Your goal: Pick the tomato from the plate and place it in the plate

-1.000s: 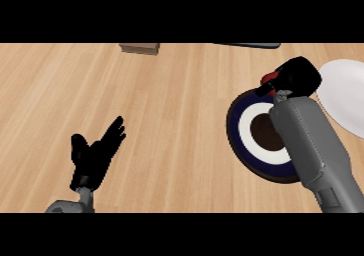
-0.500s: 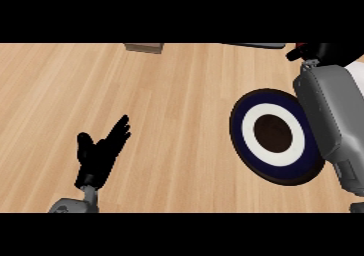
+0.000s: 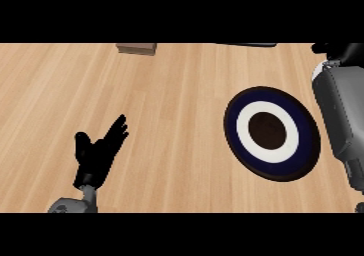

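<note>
A dark blue plate (image 3: 239,109) with a white ring and a brown centre lies on the wooden counter at the right, with nothing on it. My right forearm (image 3: 346,112) runs up the right edge, beside the plate. My right hand (image 3: 347,50) shows only partly in the top right corner, past the plate's far rim. No tomato is visible, and only a sliver of a second plate is in sight. My left hand (image 3: 101,149) rests open at the lower left, fingers up, far from the plate.
A small brown block (image 3: 137,48) sits at the counter's far edge, left of centre. A dark flat object (image 3: 248,44) lies along the far edge to its right. Bare wood (image 3: 170,115) spans the space between my left hand and the plate.
My right arm has swung right and away, from over the blue plate's far rim to the top right corner. The red tomato in that hand is no longer visible, and only a sliver of the white plate still shows.
</note>
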Controlling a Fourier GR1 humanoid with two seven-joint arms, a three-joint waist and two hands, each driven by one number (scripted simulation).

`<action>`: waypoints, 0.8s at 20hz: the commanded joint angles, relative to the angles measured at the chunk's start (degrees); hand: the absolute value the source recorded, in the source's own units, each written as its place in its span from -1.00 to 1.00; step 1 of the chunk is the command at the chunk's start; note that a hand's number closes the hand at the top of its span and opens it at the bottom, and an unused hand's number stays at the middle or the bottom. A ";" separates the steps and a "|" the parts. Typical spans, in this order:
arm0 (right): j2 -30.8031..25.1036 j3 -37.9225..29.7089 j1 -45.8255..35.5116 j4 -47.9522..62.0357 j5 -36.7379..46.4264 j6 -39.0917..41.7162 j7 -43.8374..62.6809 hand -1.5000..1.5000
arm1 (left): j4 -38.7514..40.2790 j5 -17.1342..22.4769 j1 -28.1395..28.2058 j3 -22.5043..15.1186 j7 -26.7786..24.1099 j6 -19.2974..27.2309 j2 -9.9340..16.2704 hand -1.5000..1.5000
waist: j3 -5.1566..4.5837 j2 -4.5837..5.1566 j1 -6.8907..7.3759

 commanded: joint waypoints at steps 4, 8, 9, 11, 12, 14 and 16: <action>-1.23 -7.60 4.27 2.19 9.70 -13.99 13.25 1.00 | 0.11 -0.33 2.21 -0.41 -0.55 1.00 -1.04 0.00 | 0.00 -0.83 -1.99; -2.15 -12.91 7.61 2.90 13.14 -18.35 12.92 1.00 | 0.34 1.55 0.42 2.64 -0.14 -0.74 1.53 0.00 | 0.06 -0.73 -2.53; -4.47 -14.75 8.19 3.71 12.41 -19.79 10.66 1.00 | -0.53 1.17 2.53 1.45 -0.64 -0.45 0.69 0.00 | 0.15 -0.74 -2.17; -3.04 -16.48 8.94 4.80 14.13 -21.99 10.35 1.00 | 0.50 -0.70 1.08 0.51 -0.68 2.26 -1.39 0.00 | 0.12 -0.88 -2.81; -3.72 -18.02 8.94 4.95 13.87 -22.67 9.72 1.00 | -0.01 2.08 2.24 3.08 -0.52 -1.55 2.27 0.00 | 0.10 -1.07 -2.49; -5.25 -20.65 9.36 6.65 13.00 -25.35 7.11 1.00 | -0.34 -0.25 1.85 1.03 -0.17 1.51 -0.31 0.00 | 0.22 -0.92 -2.41; -5.28 -22.99 10.73 8.67 12.86 -27.93 5.72 1.00 | 1.11 1.47 1.18 3.67 -1.03 -0.08 1.51 0.00 | 0.19 -0.83 -2.52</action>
